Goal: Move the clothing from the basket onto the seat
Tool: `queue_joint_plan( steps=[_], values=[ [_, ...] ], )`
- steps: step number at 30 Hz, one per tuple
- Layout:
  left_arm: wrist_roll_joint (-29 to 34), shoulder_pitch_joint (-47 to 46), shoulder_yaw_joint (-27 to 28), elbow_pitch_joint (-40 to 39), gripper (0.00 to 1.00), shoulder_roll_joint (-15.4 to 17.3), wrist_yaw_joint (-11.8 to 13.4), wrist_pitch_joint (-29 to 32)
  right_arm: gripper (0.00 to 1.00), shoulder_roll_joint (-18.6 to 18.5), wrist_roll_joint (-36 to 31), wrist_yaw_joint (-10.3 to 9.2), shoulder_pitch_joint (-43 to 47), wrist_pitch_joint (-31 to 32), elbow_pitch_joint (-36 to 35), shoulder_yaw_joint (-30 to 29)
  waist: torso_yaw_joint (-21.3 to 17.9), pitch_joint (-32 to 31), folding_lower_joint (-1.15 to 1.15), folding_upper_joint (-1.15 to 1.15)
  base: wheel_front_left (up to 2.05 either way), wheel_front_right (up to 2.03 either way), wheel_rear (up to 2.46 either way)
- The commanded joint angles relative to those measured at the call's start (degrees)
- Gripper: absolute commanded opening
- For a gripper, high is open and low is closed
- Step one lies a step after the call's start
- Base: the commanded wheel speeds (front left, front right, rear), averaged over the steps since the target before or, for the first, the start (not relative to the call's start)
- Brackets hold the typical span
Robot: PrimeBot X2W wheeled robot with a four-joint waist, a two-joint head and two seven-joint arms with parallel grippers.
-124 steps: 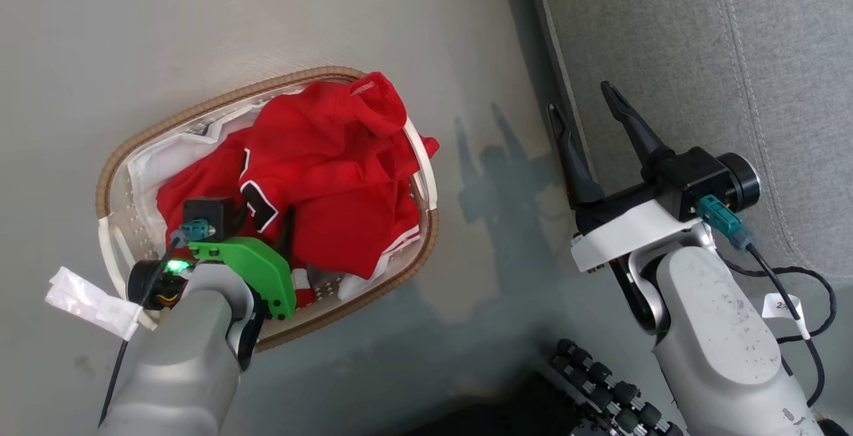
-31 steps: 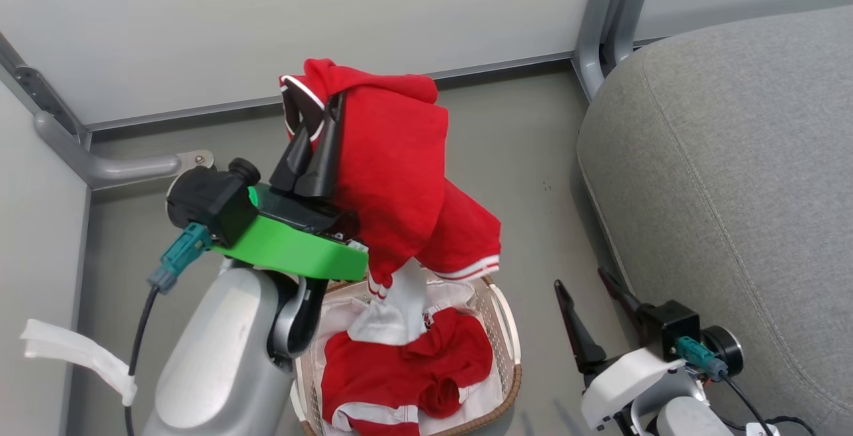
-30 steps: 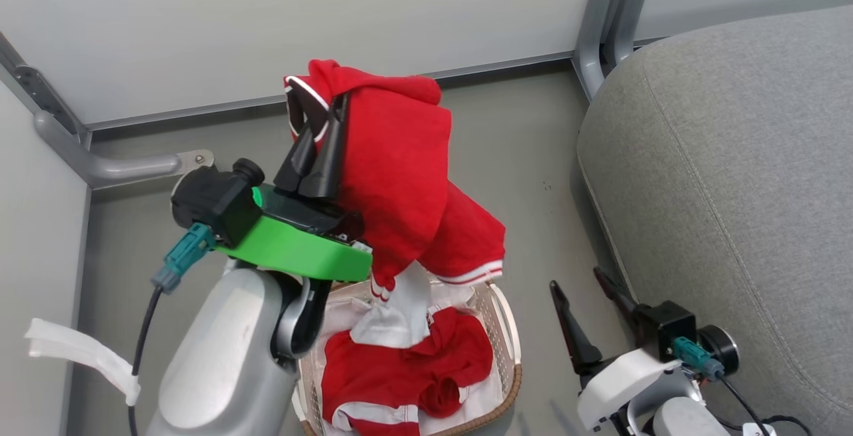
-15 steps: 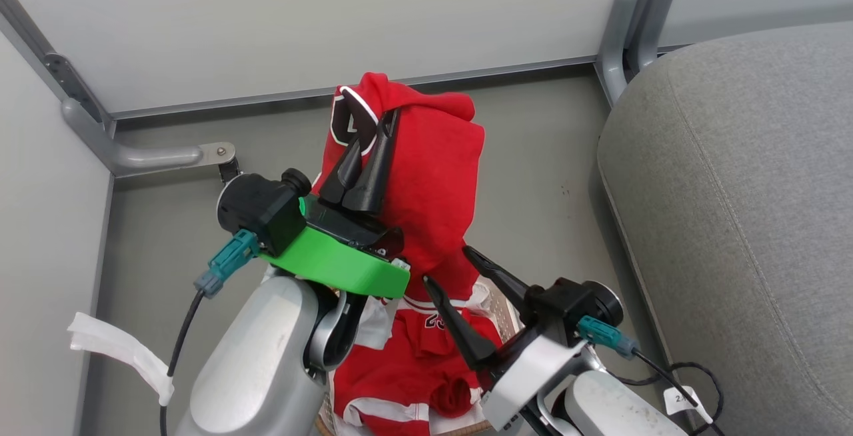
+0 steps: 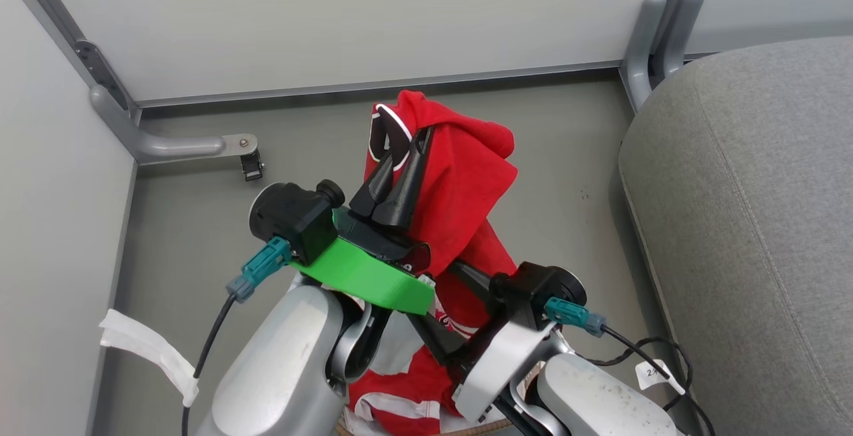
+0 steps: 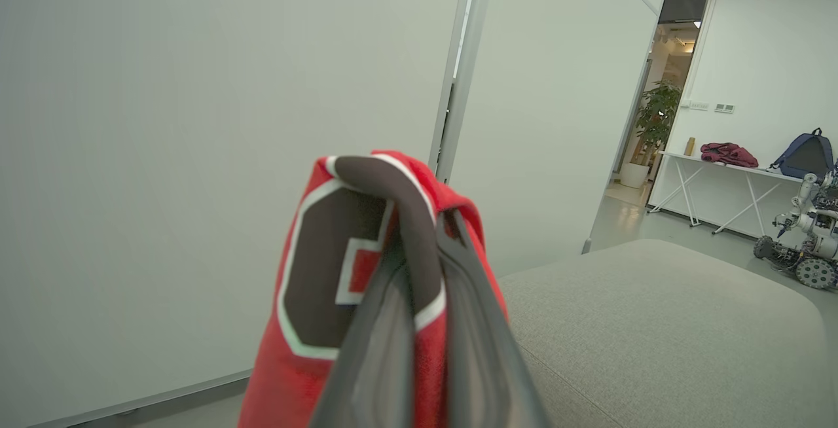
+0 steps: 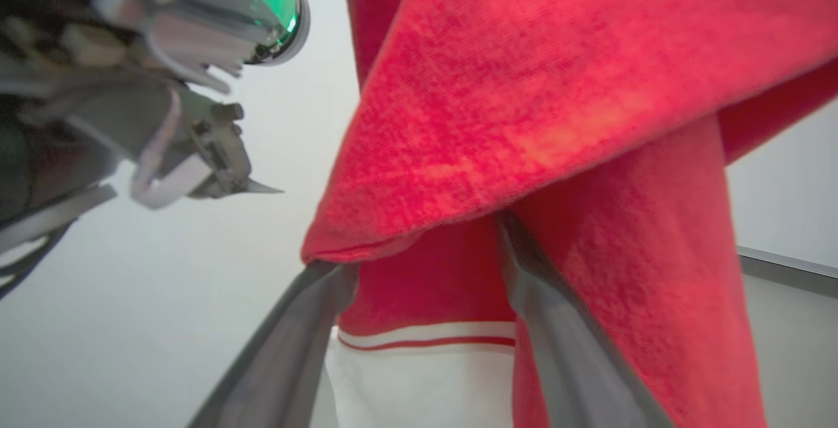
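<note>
Hanging from the left gripper (image 5: 406, 149), whose fingers were clamped together on it, the clothing (image 5: 466, 183) dangled above the grey floor (image 5: 200, 223), apart from the seat (image 5: 753, 209) on the right. The right gripper (image 7: 422, 245) held its fingers apart, tips under the hanging fabric. White partition walls (image 5: 366, 16) on grey posts (image 5: 656, 29) enclosed the corner.

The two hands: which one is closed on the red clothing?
The left hand, on the green mount: it pinches the lifted red clothing. The right hand is open beneath it.
</note>
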Motion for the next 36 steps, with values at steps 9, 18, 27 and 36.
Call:
queue_joint_plan(
  steps=[9,18,27,36],
  values=[
    [-0.7,0.6,0.6,0.4,0.0,-0.2,-0.1,-0.1,1.0,-0.2,-0.8,-0.04,0.3,-0.1,0.8,1.0,-0.3,0.2,0.0,0.0,0.0,0.0,0.0],
    [-0.7,0.8,0.6,1.0,0.0,-0.2,-0.1,-0.1,1.0,-0.2,-0.6,-0.04,2.0,-0.1,1.4,3.9,-1.1,0.2,0.0,0.0,0.0,0.0,0.0],
    [-0.7,0.3,0.3,1.1,0.0,-0.3,-0.1,-0.1,1.0,-0.2,-1.6,-0.04,0.4,-0.1,0.7,0.5,-1.1,0.7,0.0,0.0,0.0,0.0,0.0],
    [-1.1,0.0,-1.5,1.0,0.0,-0.3,-0.1,-0.1,0.8,-0.2,-3.3,-0.05,-1.9,-0.1,1.9,-2.4,-0.1,0.9,0.0,0.0,0.0,0.0,0.0]
  ],
)
